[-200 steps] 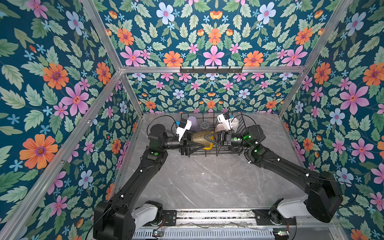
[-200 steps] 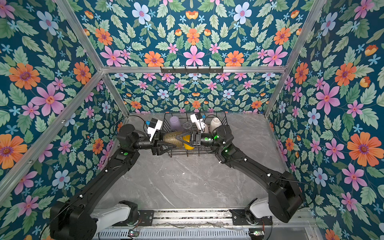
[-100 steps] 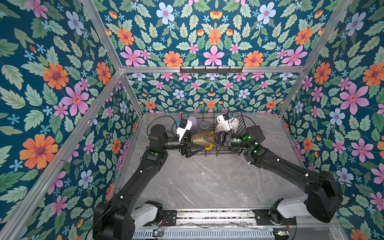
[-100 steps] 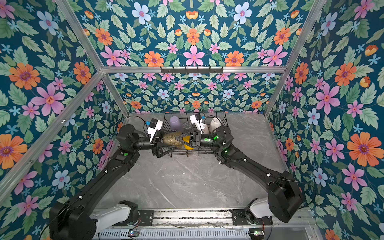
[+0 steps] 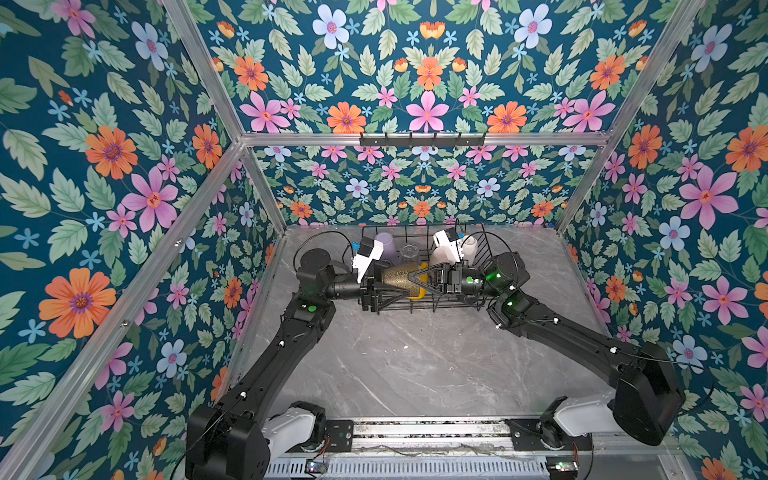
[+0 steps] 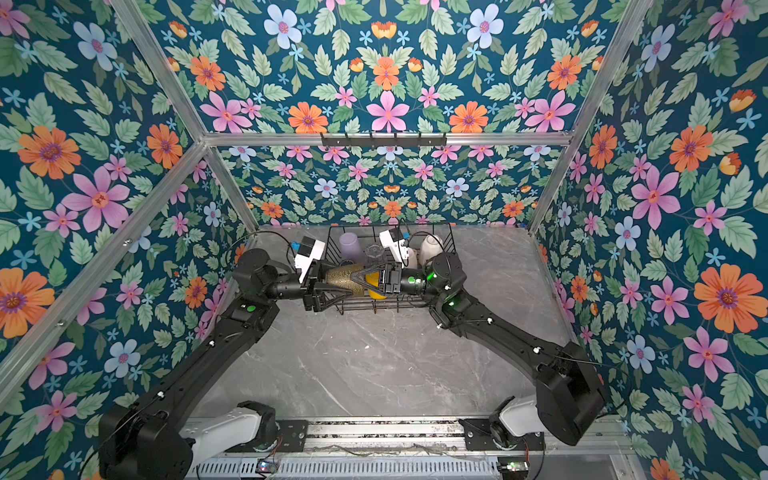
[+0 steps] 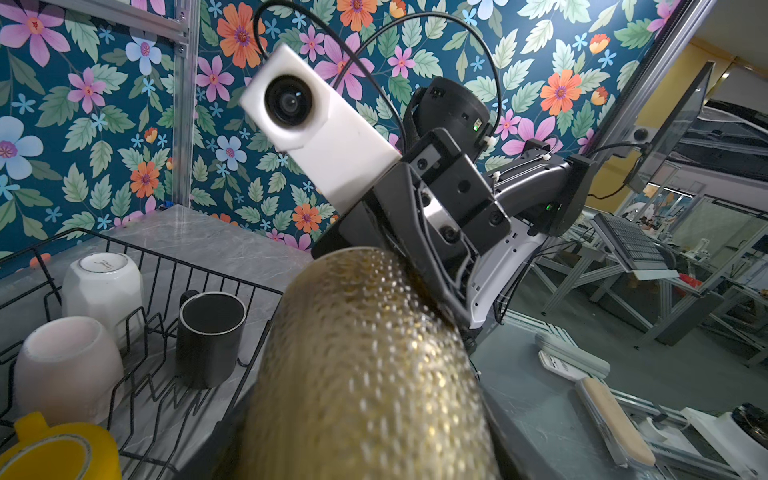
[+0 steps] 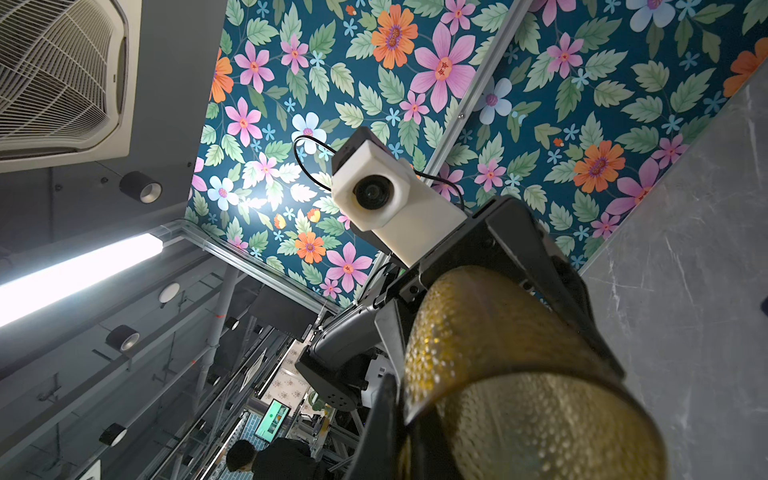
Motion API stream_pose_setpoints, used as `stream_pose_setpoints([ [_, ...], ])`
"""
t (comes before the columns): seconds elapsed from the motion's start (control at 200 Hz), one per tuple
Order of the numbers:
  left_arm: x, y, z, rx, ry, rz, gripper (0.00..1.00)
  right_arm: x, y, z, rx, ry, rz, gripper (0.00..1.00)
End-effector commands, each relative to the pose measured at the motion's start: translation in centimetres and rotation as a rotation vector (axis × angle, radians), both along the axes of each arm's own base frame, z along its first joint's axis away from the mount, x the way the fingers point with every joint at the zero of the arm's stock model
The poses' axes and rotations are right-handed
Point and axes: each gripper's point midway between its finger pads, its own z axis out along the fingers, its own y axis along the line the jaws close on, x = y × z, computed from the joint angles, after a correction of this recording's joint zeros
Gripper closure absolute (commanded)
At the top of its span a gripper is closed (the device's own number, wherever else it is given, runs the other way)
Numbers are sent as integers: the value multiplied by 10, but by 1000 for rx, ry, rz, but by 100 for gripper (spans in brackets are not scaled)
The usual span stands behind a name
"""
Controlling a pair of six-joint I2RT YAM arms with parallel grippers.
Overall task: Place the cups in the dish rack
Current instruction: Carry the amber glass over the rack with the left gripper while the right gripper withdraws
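Observation:
The amber glass hangs on its side above the front of the dish rack, between both grippers. My right gripper is shut on its rim, one finger inside and one outside. My left gripper is closing around its base end, and the glass hides the jaws in the left wrist view. Upside down in the rack stand the lilac tumbler, the clear glass, the white mug, the pale pink mug, the black mug and the yellow mug.
The rack stands against the back wall on the grey marble table. A black hook rail hangs high on that wall. Flowered walls close in the left, right and back sides.
The left gripper's jaws spread wider and then came back in around the glass's base. Both arms and the glass stay in nearly the same place.

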Motion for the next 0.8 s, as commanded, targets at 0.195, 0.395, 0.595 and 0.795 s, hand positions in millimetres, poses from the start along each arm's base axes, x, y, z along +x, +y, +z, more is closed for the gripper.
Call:
stream_pose_setpoints([
  [0.195,2,1,8,-10,-65,19,71,1,-2,4,-2,-15,-27,93],
  [0.395,5,1,8,3,-74,44,80,-1,-5,6,-20,-27,-42,73],
  [0.595,8,1,5,15,-69,59,82,-2,-21,0,-125,-48,-120,43],
  [0.795,10,1,5,20,-67,69,83,14,-74,-35,-410,-87,-473,13],
])
